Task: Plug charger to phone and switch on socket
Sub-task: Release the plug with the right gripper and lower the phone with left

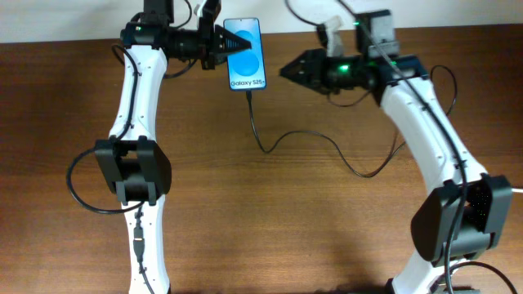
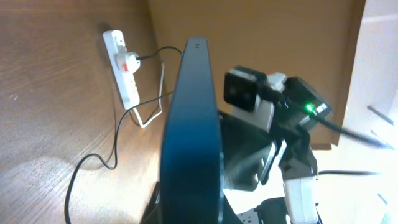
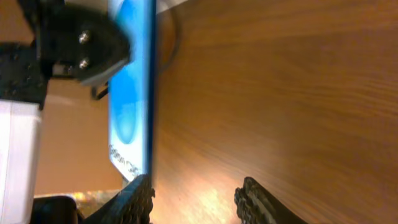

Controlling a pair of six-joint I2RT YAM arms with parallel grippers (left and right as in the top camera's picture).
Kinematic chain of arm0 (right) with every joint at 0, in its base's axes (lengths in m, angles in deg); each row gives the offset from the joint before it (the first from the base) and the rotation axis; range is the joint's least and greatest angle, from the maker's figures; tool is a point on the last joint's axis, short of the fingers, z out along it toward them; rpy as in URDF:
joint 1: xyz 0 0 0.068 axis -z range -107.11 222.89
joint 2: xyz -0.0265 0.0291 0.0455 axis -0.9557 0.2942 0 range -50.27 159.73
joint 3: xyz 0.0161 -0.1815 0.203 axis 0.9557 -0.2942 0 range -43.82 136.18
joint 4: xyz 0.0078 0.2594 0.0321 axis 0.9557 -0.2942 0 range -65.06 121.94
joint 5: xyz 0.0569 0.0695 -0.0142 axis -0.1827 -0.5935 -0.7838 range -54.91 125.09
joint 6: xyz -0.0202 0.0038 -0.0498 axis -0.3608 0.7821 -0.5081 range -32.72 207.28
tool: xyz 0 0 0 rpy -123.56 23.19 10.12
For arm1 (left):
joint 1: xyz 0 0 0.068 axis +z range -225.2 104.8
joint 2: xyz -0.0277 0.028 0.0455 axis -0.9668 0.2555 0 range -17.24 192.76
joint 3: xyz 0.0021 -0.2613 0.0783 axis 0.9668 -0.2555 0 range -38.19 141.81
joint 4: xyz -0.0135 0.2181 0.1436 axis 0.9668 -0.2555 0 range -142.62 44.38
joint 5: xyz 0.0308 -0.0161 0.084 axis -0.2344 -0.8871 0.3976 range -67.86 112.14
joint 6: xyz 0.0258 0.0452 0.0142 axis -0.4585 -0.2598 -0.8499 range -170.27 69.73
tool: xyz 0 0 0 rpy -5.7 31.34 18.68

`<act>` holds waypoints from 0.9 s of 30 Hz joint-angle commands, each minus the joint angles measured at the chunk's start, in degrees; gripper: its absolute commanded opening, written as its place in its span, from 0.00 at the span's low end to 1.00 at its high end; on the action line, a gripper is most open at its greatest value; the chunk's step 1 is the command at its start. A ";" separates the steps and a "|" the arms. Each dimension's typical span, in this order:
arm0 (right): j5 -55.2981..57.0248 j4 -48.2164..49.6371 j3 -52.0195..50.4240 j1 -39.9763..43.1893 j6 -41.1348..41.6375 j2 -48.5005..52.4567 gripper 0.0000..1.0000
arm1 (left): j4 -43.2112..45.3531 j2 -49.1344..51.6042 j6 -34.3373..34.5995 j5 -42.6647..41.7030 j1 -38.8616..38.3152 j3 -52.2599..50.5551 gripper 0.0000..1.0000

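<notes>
The phone [image 1: 245,53], with a blue screen reading "Galaxy S25", is at the table's far edge. My left gripper [image 1: 231,44] is shut on its left side. It shows edge-on in the left wrist view [image 2: 193,124] and with its screen at a slant in the right wrist view [image 3: 130,93]. The charger, a thin black cable [image 1: 270,149], runs from the phone's bottom edge across the table toward the right. My right gripper [image 1: 288,71] is open and empty just right of the phone; its fingers [image 3: 193,199] hang above bare wood. The white socket [image 2: 122,65] with red switch marks lies far off, with a white plug in it.
A white cord [image 2: 149,115] loops beside the socket. The wooden table [image 1: 270,229] ends at a pale wall at the back. The right arm's wrist [image 2: 273,106], with a green light, is close behind the phone.
</notes>
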 commanded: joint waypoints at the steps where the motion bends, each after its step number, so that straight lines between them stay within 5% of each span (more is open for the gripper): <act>1: -0.70 -4.39 0.90 4.68 -4.79 -0.87 0.49 | -10.86 -0.46 -12.28 10.78 0.28 -1.64 0.00; 5: -0.59 -9.18 0.90 8.57 -8.39 -0.87 0.50 | -21.20 -0.44 -17.33 29.22 -0.79 -4.59 0.00; 16: 13.60 -19.96 0.90 7.85 -13.20 -0.85 0.53 | -10.45 -0.44 -18.82 38.10 -4.68 -22.38 0.00; 27: 21.97 -21.88 0.90 4.31 -13.60 -0.85 0.56 | -6.01 -0.39 -18.84 43.93 -4.70 -26.77 0.01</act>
